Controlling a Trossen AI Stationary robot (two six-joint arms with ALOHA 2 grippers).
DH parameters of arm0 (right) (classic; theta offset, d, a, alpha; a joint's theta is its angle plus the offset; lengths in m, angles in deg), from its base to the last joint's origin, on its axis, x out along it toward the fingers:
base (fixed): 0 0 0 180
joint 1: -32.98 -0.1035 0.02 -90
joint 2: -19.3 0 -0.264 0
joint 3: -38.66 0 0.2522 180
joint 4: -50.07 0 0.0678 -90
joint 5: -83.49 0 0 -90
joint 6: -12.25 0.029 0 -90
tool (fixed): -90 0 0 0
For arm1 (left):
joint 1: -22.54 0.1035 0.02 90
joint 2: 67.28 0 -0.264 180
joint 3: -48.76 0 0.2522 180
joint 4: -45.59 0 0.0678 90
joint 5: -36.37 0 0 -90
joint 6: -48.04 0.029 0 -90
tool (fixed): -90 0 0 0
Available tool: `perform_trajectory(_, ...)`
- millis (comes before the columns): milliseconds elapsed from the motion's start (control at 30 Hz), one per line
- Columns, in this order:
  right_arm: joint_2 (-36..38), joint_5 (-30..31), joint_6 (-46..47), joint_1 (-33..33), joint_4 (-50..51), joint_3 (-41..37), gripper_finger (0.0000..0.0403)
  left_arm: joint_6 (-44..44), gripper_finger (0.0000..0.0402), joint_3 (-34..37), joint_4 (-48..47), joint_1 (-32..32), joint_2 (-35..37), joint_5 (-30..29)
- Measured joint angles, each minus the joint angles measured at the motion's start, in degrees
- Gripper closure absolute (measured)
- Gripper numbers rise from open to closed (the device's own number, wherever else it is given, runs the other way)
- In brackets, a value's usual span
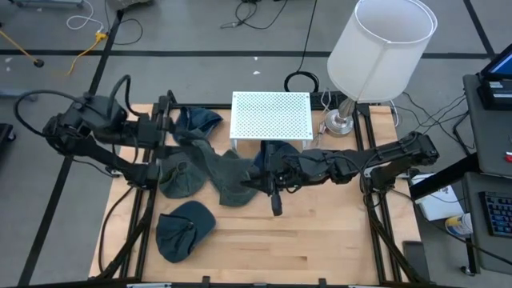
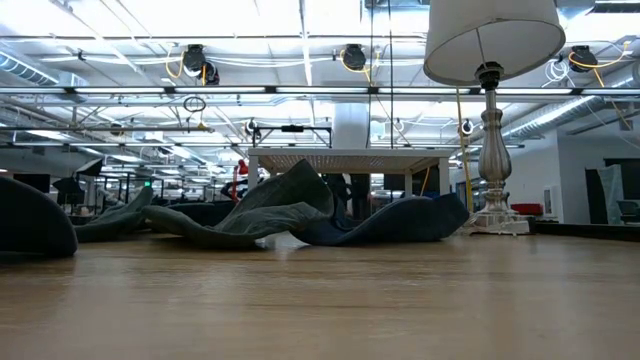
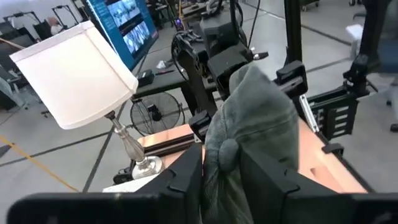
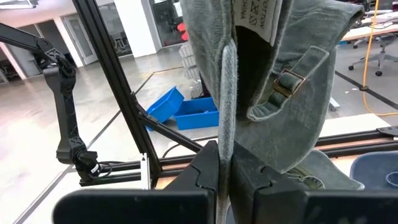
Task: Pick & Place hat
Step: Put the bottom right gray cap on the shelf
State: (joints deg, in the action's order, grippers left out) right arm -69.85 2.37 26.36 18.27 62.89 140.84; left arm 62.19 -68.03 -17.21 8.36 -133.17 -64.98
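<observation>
At opposite ends of one grey-green hat (image 1: 214,170), your left gripper (image 1: 164,152) is closing and your right gripper (image 1: 260,182) is pinching, with it stretched crosswise at mid-table, its long axis running between them. Your right gripper is nearer the white perforated stand (image 1: 270,115) just behind.

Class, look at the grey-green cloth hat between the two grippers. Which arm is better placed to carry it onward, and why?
Probably the left. The right hand is shut on the grey-green cloth hat near the table's middle, with bare wooden table nearby. The left hand, now closing on it to take it over, sits at the table's left edge among other hats.
</observation>
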Motion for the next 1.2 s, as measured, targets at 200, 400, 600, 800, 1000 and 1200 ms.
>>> perform_trajectory(200,0.0,0.0,0.1,0.0,0.0,0.0,0.0391,-1.4,0.0349,0.0,-0.5,0.0,0.0,5.0)
perform_trajectory(400,0.0,0.0,-0.3,0.1,0.4,0.0,0.0354,-1.2,0.0381,0.0,-0.8,0.0,-0.2,8.6)
perform_trajectory(600,0.0,0.2,1.3,0.5,1.1,0.0,0.0255,-1.2,0.0379,0.0,-1.2,0.0,-0.2,8.7)
perform_trajectory(800,2.2,2.1,4.2,0.5,7.0,0.0,0.0161,-0.7,0.0379,0.0,-4.9,0.0,-0.2,8.8)
perform_trajectory(1000,5.7,3.1,10.9,0.2,15.1,0.0,0.0134,-0.2,0.0379,0.0,-10.3,0.0,-0.2,8.4)
perform_trajectory(1200,9.5,3.0,14.1,-1.0,20.2,0.0,0.0139,5.7,0.0379,0.0,-15.6,0.0,-0.6,8.3)
